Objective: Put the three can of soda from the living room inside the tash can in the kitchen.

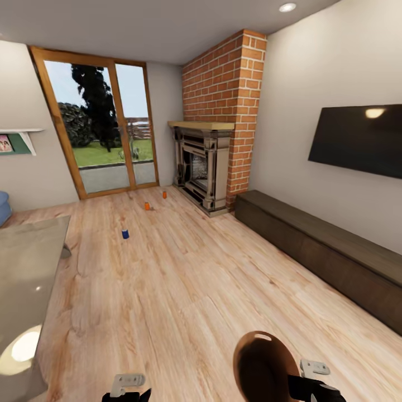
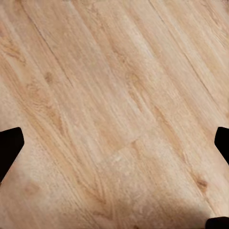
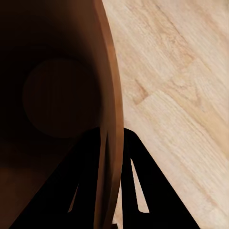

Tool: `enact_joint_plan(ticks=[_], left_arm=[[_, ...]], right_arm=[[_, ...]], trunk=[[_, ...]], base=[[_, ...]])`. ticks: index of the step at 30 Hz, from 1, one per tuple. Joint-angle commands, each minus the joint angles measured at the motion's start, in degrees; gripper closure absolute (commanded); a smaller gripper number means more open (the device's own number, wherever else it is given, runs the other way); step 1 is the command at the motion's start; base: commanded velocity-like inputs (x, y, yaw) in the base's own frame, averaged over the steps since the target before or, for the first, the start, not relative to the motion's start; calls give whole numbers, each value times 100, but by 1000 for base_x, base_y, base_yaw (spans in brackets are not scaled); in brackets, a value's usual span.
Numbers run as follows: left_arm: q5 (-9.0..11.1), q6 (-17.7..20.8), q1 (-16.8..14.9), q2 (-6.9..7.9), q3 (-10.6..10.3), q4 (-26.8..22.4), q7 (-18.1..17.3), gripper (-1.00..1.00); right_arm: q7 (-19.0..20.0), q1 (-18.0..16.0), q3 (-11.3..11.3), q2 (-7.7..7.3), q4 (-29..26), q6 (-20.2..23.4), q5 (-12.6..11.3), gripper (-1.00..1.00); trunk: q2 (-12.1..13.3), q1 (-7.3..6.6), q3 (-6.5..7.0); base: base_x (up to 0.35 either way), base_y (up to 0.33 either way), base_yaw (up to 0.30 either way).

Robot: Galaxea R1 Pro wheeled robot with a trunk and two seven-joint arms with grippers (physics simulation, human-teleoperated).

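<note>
The three cans stood upright on the plank floor point(image 1: 184, 301) of the living room, well ahead of the robot and in front of the glass doors point(image 1: 103, 131): the blue can point(image 1: 125, 234) nearest, one orange can point(image 1: 147, 206) beyond it, and the second orange can point(image 1: 164, 194) farthest, close to the fireplace point(image 1: 202, 167). All three stood apart from one another.

The tash can point(image 1: 262, 365) rode low at the robot's right side, its copper wall point(image 3: 112, 95) pinched at the rim by the right claw point(image 3: 113, 191), one finger inside the dark interior and one outside.

The risk, judged from this hold, lay in that thin rim grip: a bin held by one edge could swing or slip during the drive across the floor, and a tilted bin might knock the small cans over when set beside them. Toppled cans would likely roll on the smooth planks, perhaps under the long dark bench point(image 1: 329, 257) below the wall TV point(image 1: 357, 139).

The left claw point(image 2: 114, 143) hung spread wide over bare floor, its dark fingertips point(image 2: 9, 145) at the frame's edges, holding and touching nothing.
</note>
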Motion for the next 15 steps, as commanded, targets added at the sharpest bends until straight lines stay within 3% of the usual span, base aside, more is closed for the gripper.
enact_joint_plan(ticks=[1,15], left_arm=[[0,0,0,1,0,1,0,-100],[0,0,0,-1,0,1,0,-100]], right_arm=[[40,-3,-3,0,-5,0,-35,100],[40,-3,-1,1,-11,0,-35,100]], trunk=[[0,0,1],[0,0,37]], base=[[343,0,1],[343,0,0]])
